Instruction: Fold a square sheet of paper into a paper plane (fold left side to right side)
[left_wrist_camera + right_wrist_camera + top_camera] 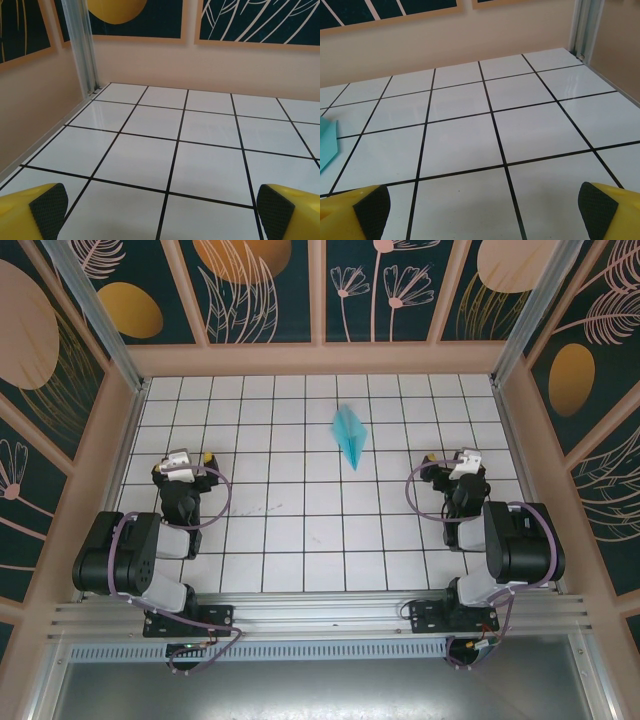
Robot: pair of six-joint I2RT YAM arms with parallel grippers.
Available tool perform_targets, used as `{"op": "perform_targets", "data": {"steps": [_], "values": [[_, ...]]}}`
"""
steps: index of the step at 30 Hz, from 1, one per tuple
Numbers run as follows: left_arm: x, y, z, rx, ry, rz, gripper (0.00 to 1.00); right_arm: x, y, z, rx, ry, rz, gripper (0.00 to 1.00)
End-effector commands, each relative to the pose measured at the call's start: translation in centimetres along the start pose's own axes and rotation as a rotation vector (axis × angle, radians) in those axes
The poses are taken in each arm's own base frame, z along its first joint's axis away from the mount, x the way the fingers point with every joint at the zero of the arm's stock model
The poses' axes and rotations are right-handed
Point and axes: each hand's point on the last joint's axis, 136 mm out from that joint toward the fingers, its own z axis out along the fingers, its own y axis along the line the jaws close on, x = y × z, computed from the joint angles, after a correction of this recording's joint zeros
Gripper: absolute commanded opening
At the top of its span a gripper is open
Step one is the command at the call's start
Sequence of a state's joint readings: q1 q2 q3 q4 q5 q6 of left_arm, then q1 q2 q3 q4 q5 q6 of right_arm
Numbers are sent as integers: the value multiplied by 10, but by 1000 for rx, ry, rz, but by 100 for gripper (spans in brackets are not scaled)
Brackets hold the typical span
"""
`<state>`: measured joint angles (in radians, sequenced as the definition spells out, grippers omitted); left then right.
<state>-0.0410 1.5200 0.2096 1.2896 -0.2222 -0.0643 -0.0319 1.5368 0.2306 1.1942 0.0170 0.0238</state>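
Paper plane (350,436) lies between left claw (184,457) and right claw (452,456), touching neither

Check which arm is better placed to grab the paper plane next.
Right, likely. The paper plane lies slightly right of centre, nearer the right arm than the left arm; its edge shows in the right wrist view. Both jaws stand open, empty.

No text, label, brand, number or sign is readable anywhere.
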Motion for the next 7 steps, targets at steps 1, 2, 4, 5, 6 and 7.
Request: {"op": "perform_targets", "data": {"steps": [1, 2, 4, 5, 6, 7], "values": [[-8, 3, 2, -17, -30, -24, 99, -11, 6, 1, -30, -44, -10, 99], [-8, 4, 2, -18, -30, -24, 99, -11, 6, 1, -31, -43, -10, 99], [-9, 4, 2, -18, -30, -25, 99, -11, 6, 1, -30, -43, -10, 99], [-8, 4, 2, -18, -30, -24, 99, -12, 6, 1, -31, -44, -10, 99], [-9, 4, 2, -18, -31, -24, 99, -12, 6, 1, -30, -45, -9, 99], [-9, 4, 2, -17, -31, -23, 99, -11, 6, 1, -31, -43, -9, 99]]}}
